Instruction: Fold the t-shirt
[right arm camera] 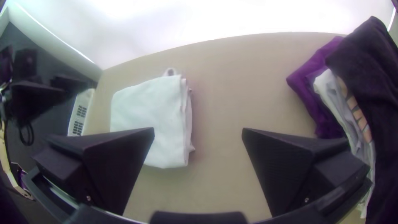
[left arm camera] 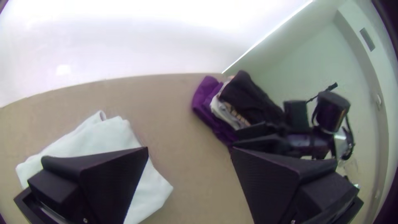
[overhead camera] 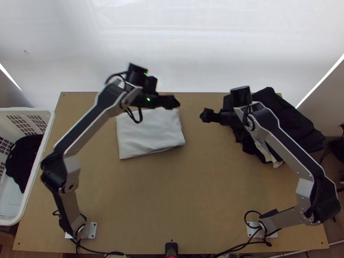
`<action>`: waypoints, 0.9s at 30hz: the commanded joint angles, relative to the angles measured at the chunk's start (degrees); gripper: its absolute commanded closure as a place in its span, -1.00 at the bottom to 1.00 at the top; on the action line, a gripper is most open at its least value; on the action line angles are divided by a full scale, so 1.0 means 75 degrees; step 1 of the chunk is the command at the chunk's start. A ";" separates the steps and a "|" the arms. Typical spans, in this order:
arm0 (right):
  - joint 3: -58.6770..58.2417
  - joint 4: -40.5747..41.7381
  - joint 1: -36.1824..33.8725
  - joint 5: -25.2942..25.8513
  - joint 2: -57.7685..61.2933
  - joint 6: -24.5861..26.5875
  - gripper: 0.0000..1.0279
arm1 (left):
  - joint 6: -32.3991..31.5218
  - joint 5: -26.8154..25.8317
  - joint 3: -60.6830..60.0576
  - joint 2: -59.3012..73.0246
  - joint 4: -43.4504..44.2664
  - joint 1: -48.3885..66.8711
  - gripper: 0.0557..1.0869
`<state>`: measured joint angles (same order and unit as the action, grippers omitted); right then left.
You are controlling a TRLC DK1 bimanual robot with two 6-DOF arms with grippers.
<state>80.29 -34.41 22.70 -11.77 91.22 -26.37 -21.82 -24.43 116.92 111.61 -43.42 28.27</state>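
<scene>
"Where is the t-shirt?"

"The white t-shirt (overhead camera: 148,134) lies on the table (overhead camera: 185,202), folded into a rough rectangle; how many folds it has is hard to tell. In the top view the left gripper (overhead camera: 177,102) hides part of its far edge."

"Are the jaws gripping it?"

"No, the left one's stand wide apart, nothing between them. The right gripper (overhead camera: 203,115) is parted too, near the clothes pile (overhead camera: 296,122)."

"What is in that pile?"

"Black cloth over grey and purple, partly covered by the right arm. The white basket (overhead camera: 43,142) is cut off at the picture's edge, its dark cloth (overhead camera: 20,161) a shapeless heap."
</scene>
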 commanded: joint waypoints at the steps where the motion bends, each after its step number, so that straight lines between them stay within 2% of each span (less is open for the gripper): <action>1: 0.0451 0.0264 0.0841 0.0175 0.0705 -0.0058 -0.91 | -0.0301 -0.0282 0.0395 -0.0854 -0.0082 -0.0840 -0.91; 4: 0.1283 0.0206 0.1192 0.0257 0.1466 -0.0117 -0.91 | -0.0149 -0.0446 0.0266 -0.1171 -0.0656 -0.1590 -0.91; 10: 0.3041 -0.0240 0.1696 0.0315 0.3048 -0.0117 -0.91 | 0.0109 -0.0482 -0.0977 -0.2237 -0.0644 -0.2457 -0.91; 20: 0.3322 -0.0228 0.1356 0.0269 0.3962 -0.0128 -0.92 | 0.0355 -0.0482 -0.1844 -0.3104 -0.0644 -0.2797 -0.91; 27: 0.3345 -0.0193 0.0653 -0.0927 0.4361 -0.0175 -0.92 | 0.0355 -0.0482 -0.1926 -0.3339 -0.0668 -0.2879 -0.91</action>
<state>104.42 -35.99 31.00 -12.38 120.46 -27.44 -19.49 -28.01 103.98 88.73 -48.31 7.86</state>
